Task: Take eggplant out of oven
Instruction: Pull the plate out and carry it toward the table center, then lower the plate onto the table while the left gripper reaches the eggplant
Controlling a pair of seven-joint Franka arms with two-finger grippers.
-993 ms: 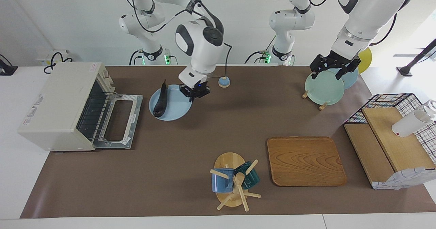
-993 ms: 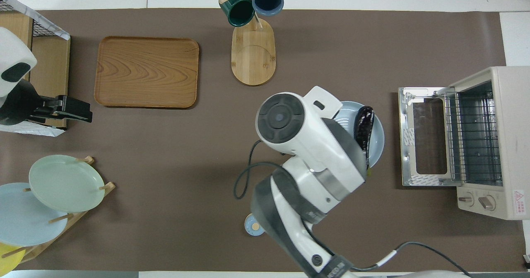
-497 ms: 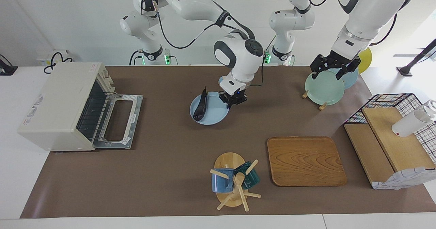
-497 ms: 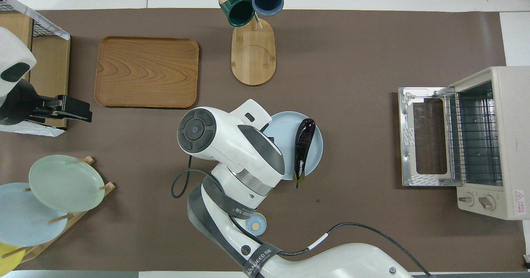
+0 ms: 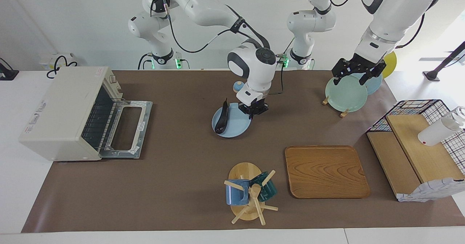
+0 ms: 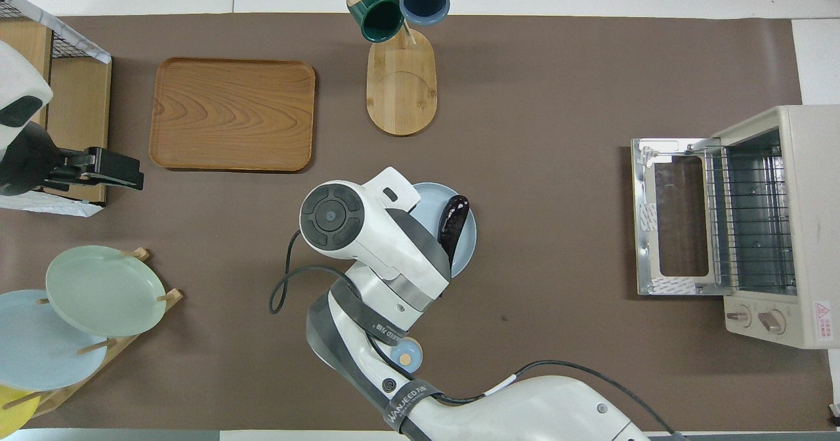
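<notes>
Eggplant (image 5: 221,117), one, lies on one blue plate (image 5: 236,126).

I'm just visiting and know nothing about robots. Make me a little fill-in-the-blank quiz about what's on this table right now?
1. The eggplant lies on a light blue ____.
2. The oven stands with its door ____.
3. The right claw is shut on the plate's ____.
4. The left claw waits in the air to the side of the pale ____ plate in the wooden rack.

Missing words: plate; open; rim; green
</notes>
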